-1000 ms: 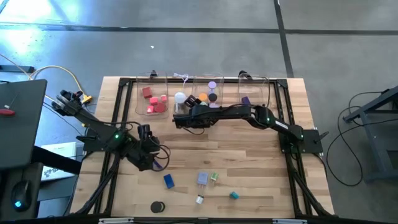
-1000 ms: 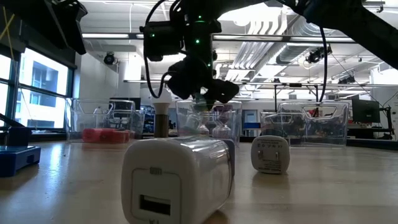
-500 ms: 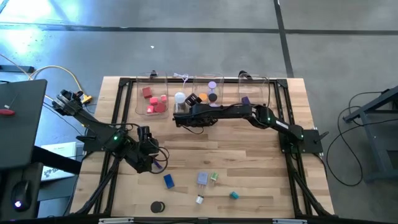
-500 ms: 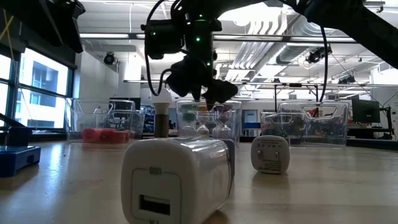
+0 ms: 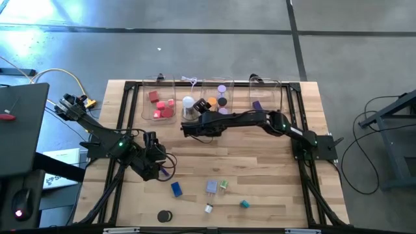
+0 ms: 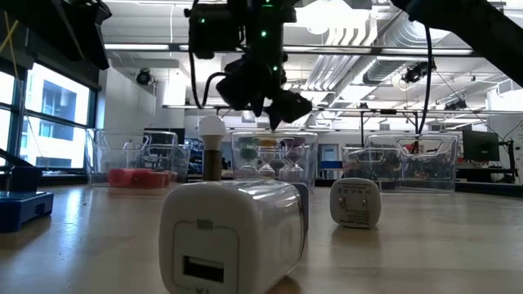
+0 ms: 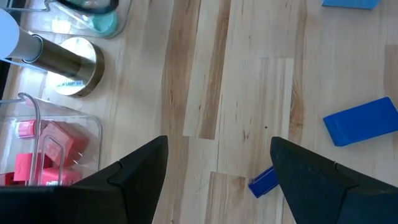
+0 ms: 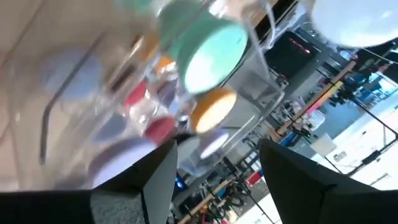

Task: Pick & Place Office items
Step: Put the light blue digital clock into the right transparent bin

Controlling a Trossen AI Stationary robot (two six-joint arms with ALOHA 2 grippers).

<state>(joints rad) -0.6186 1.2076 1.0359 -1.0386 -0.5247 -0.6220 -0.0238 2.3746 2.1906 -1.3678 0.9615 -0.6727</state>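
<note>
The blue block [image 7: 360, 121] ahead of the spread, empty left gripper [image 7: 217, 171] looks rigid and light (probably smooth-faced), best pinched across its short flat sides.

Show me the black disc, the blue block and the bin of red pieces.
black disc [image 5: 164, 216], high view, its top face
blue block [image 5: 176, 189], high view, its top
bin of red pieces [image 5: 144, 97], high view, its left wall

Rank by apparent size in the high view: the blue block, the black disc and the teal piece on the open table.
1. blue block
2. black disc, nearly as big as the block, so that order is unsure
3. teal piece, clearly smallest
</note>
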